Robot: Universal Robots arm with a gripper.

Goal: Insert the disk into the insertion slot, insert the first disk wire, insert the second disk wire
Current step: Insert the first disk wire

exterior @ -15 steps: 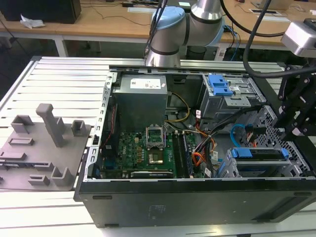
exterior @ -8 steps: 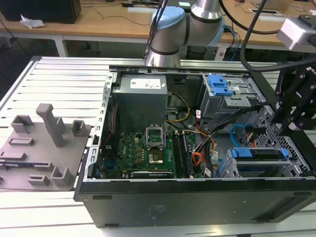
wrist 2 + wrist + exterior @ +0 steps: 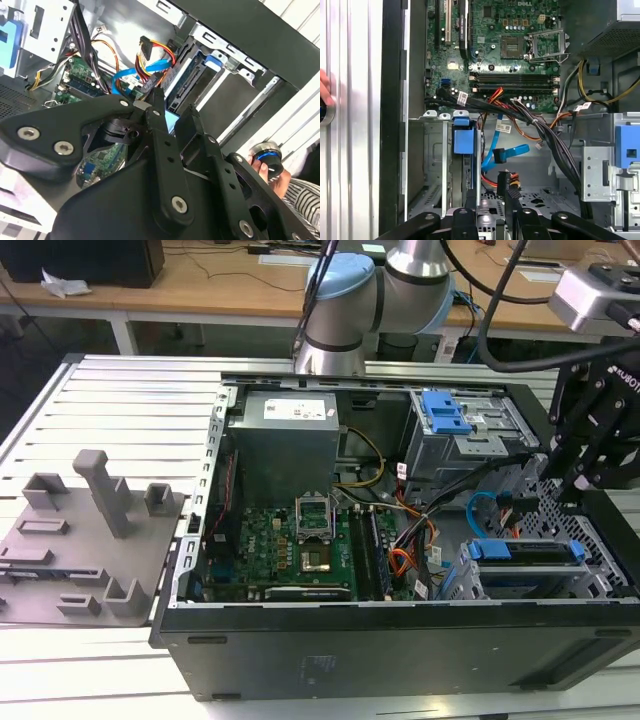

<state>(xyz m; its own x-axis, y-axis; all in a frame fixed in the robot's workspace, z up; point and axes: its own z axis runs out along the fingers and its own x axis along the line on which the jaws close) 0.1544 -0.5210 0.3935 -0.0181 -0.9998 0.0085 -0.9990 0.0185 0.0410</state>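
Fixture: a matte grey moulded plastic block (image 3: pixel 95 530) with upright posts lies on the ribbed aluminium table (image 3: pixel 120 410), at the exterior view's left.
Case: an open black metal tower (image 3: pixel 400 650) holds a green circuit board (image 3: pixel 290 550).
Second disk wire: a thin, flat light blue cable (image 3: pixel 478 508) loops just beside the drive bay. Both wrist views (image 3: pixel 125 75) (image 3: pixel 507 152) show its glossy ribbon shape.
First disk wire: the second wrist view shows red, orange and black strands (image 3: pixel 155 50) ending in a small black plug near the disk's end. I cannot tell if it is seated.
Disk: a silver-grey drive in a bright blue plastic frame (image 3: pixel 525 552) sits in the insertion slot (image 3: pixel 530 580), a low perforated silver bay. The first wrist view shows it edge-on (image 3: pixel 462 142).
Gripper: the black jointed gripper (image 3: pixel 585 475) points down over the bay, fingers parted and gripping nothing (image 3: pixel 172 107) (image 3: pixel 490 200).
Hand: the second wrist view shows a person's hand (image 3: pixel 272 172) on a round knob outside the case.
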